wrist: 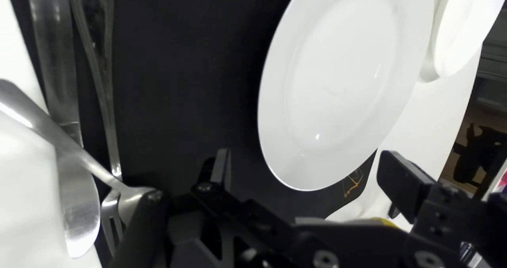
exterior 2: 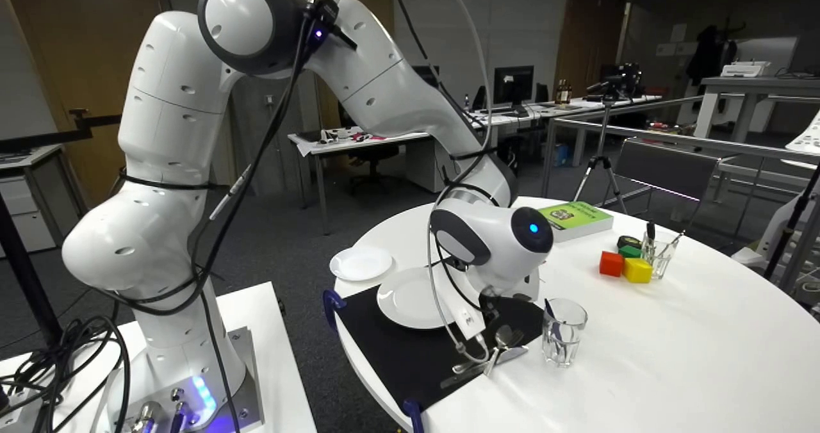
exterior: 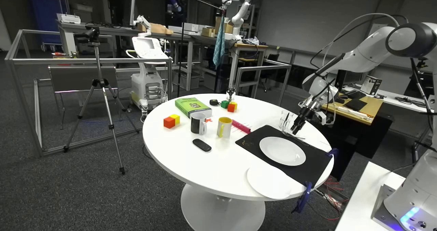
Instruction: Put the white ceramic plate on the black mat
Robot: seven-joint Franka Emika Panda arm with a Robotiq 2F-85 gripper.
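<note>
A round white ceramic plate [exterior: 282,151] with a raised rim lies flat on the black mat [exterior: 252,139], as both exterior views show. In the wrist view the plate [wrist: 340,73] sits right of the picture's middle, ahead of my gripper [wrist: 304,160]. My fingers are spread wide; nothing is held between them. From an exterior view, the gripper [exterior: 295,128] hangs above the mat's far side, beyond the plate and apart from it. A separate white disc [exterior: 268,182] rests on the table beside the mat.
A knife [wrist: 59,81], fork [wrist: 103,97] and spoon [wrist: 89,161] lie along one mat edge. Close by stands a glass [exterior 2: 564,334]. Blue clamps [exterior: 304,196] grip the table's edge. Two mugs, one black-and-white [exterior: 197,123], one yellow-and-white [exterior: 223,127], stand farther off with a book [exterior: 193,107].
</note>
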